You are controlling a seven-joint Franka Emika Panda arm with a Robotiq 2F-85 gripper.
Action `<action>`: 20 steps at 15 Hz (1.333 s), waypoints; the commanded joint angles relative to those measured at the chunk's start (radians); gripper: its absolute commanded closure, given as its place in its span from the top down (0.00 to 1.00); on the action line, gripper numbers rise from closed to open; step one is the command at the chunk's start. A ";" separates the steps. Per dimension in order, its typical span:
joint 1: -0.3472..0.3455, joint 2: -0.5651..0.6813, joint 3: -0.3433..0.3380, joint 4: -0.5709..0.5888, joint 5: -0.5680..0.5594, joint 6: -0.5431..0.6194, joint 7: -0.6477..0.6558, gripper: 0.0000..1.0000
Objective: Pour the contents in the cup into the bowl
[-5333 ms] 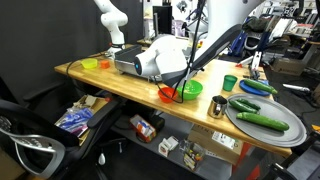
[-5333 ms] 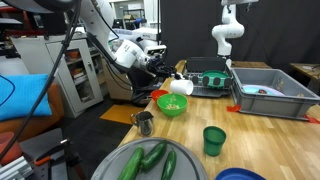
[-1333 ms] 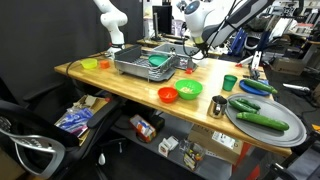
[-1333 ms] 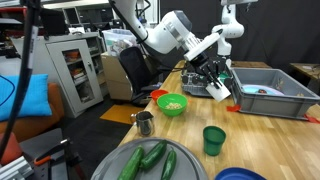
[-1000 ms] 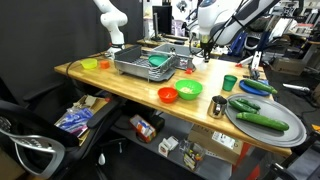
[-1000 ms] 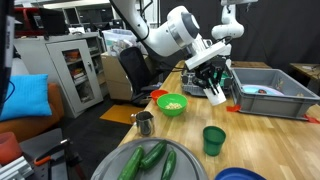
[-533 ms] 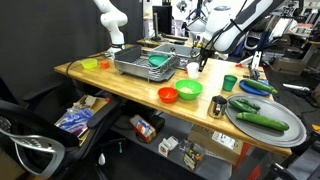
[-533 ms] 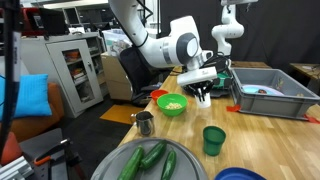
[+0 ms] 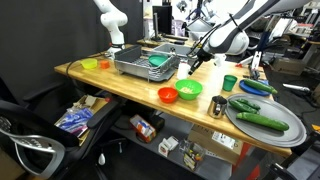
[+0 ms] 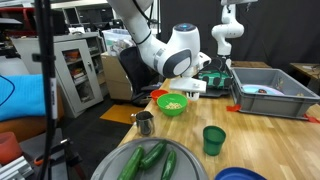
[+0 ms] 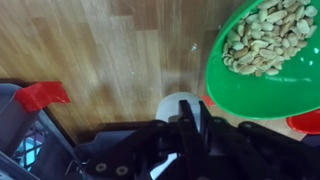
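A green bowl (image 9: 190, 90) holding peanuts stands near the table's front edge; it also shows in an exterior view (image 10: 173, 103) and at the top right of the wrist view (image 11: 262, 50). My gripper (image 11: 190, 128) is shut on the rim of a white cup (image 11: 178, 104), which looks empty inside. The cup (image 9: 193, 68) (image 10: 196, 87) is held low over the table, just beside the bowl. I cannot tell if it touches the table.
A red bowl (image 9: 168, 95) sits next to the green bowl. A metal cup (image 9: 219, 104), a small green cup (image 9: 230, 83) and a tray of cucumbers (image 9: 262, 120) lie nearby. A dish rack (image 9: 146, 64) stands behind. A second arm (image 9: 113, 22) stands at the back.
My arm has swung from above the green bowl down to its side, carrying the white cup with it. The cup now sits lower and farther from the bowl.
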 commanded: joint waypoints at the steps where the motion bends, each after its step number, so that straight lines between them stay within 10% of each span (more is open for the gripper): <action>1: -0.011 -0.002 -0.019 -0.013 0.014 0.026 -0.010 0.02; 6: 0.119 -0.028 -0.224 0.013 -0.041 0.023 0.061 0.02; 11: 0.188 -0.020 -0.289 0.030 -0.083 -0.002 0.090 0.02; 12: 0.188 -0.019 -0.284 0.029 -0.083 -0.006 0.086 0.27; 20: 0.231 -0.040 -0.330 0.013 -0.116 -0.017 0.096 0.83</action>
